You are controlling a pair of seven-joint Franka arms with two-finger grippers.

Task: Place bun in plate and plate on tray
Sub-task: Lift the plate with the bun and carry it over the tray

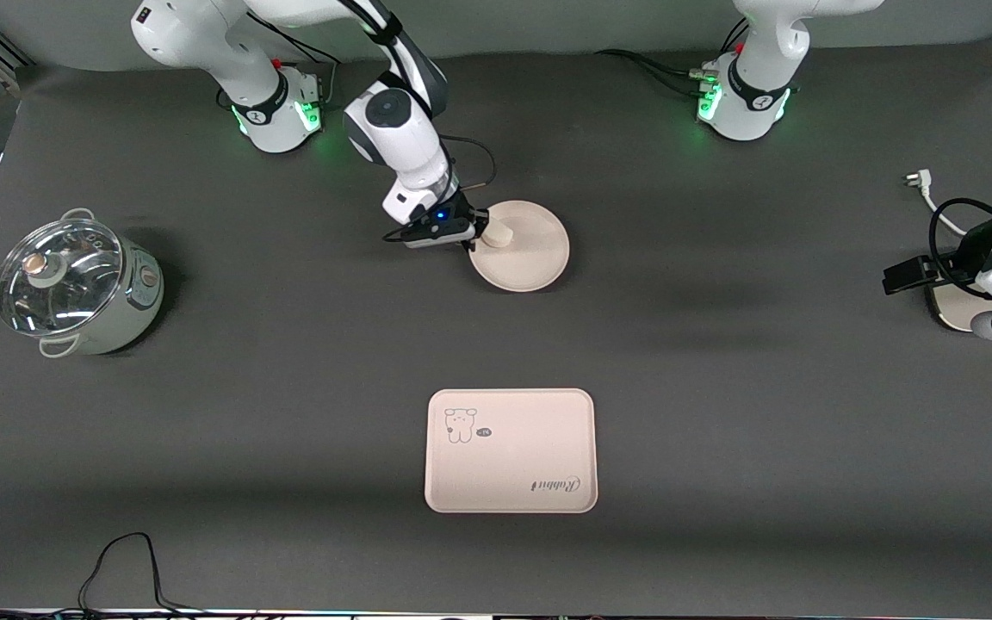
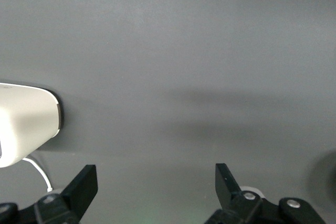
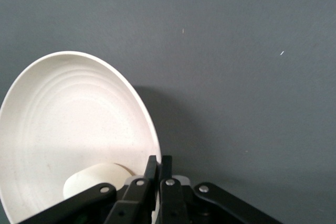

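Two arms share one wide dark table (image 1: 720, 387), and only the right one works. Largest of the loose things is a lidded pot (image 1: 78, 284) toward the right arm's end, no part of this job. Next comes the tray (image 1: 511, 450), flat and bare, the thing nearest the front camera. The plate (image 1: 530, 250) lies farther from that camera than the tray and well apart from it, nearer the robots' bases. The right gripper (image 1: 472, 244) is at the plate's edge, fingers pinched shut on the rim (image 3: 155, 179), one inside and one outside. Smallest is the bun (image 1: 497, 234), sitting in the plate just beside that pinch, so the first half of the task looks done. The left gripper (image 2: 156, 187) waits over bare table at its own end, jaws spread wide and empty

The plate looks stiff, light and smooth, so a rim pinch should carry it, though it may tip or slip from so narrow a hold. The bun looks soft and loose; I judge it could roll if the plate tilts
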